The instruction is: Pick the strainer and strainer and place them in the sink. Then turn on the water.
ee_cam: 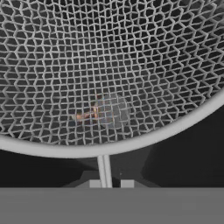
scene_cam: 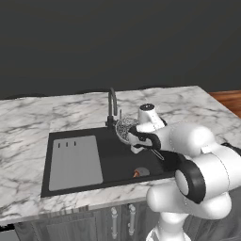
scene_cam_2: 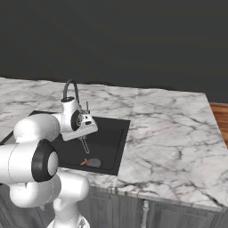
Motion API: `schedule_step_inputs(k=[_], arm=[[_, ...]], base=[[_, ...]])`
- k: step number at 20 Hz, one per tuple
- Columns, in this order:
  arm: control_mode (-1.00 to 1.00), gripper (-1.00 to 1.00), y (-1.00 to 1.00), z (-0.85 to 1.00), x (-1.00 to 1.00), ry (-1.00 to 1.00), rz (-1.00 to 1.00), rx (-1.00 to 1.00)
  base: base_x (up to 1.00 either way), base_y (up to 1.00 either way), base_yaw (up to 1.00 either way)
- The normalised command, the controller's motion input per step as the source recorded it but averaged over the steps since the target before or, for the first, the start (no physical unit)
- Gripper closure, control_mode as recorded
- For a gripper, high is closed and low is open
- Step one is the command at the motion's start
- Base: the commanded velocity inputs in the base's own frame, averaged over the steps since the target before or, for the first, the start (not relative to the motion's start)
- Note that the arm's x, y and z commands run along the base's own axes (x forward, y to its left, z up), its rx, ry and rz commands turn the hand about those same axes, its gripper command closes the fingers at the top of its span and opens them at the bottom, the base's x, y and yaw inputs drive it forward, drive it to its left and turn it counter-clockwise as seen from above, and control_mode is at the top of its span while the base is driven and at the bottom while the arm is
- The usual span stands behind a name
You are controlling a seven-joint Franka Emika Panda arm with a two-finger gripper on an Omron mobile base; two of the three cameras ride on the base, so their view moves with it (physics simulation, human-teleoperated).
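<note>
Closed on the strainer's [scene_cam: 125, 129] wire handle, the fingers [ee_cam: 111, 183] hang over the black sink [scene_cam: 117, 157], set in a marble surface [scene_cam_2: 169, 133] fronting a dark wall [scene_cam: 117, 42].

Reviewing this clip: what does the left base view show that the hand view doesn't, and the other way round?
Left base view: the black sink with its grey drainboard, the gooseneck tap and the marble counter, with the strainer held above the basin.

Hand view: the mesh up close, and the gripper shut on the strainer's thin wire handle.

Both: the strainer, and a small orange-and-grey thing on the basin floor, seen through the mesh in the hand view.
</note>
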Motion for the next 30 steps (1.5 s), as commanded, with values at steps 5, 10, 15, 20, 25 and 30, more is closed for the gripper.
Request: schedule_step_inputs(k=[5,10,15,20,25,30], arm=[[-1.00,1.00,-0.20,-0.15,0.00,0.08,0.18,-0.01],[-1.00,1.00,-0.28,-0.29,0.00,0.09,0.16,0.00],[-1.00,1.00,-0.26,-0.41,0.00,0.03,0.17,0.00],[-1.00,1.00,-0.08,-0.42,0.04,0.01,0.17,0.00],[-1.00,1.00,0.00,-0.39,0.23,0.02,0.16,0.00],[-1.00,1.00,0.00,-0.36,0.26,0.01,0.13,0.00]], base=[[0.00,0.00,0.00],[0.00,0.00,0.00],[0.00,0.00,0.00],[0.00,0.00,0.00],[0.00,0.00,0.00],[0.00,0.00,0.00]])
